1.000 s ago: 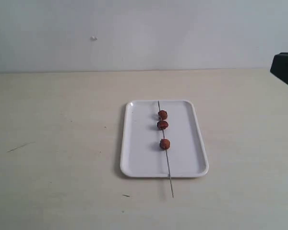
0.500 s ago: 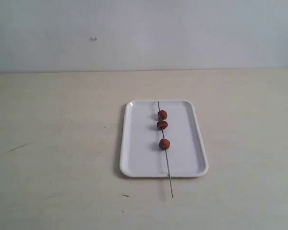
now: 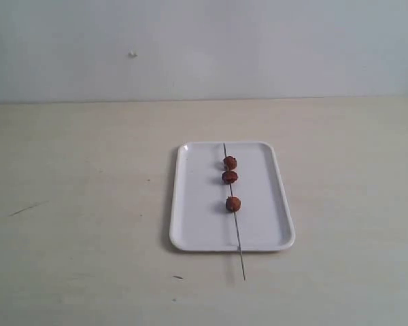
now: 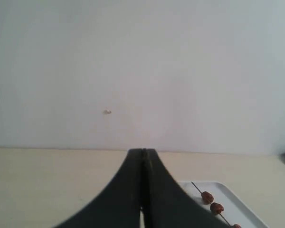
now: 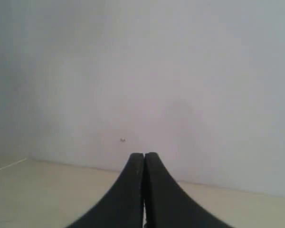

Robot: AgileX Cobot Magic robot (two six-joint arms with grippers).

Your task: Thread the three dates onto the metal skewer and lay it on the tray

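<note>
**A:** What fills the lower middle of the frame?
**B:** The left tool (image 4: 143,154). It's black, with its jaws pressed flat together and nothing between them.
**A:** And at the lower right?
**B:** A corner of the white tray (image 4: 242,205) on the pale desk (image 4: 47,190). The metal skewer (image 4: 197,188) lies on it, run through the dates (image 4: 207,196). Two show whole, and the frame's edge cuts a third.
**A:** Behind?
**B:** A plain wall (image 4: 180,71) with one small speck (image 4: 107,112).
</note>
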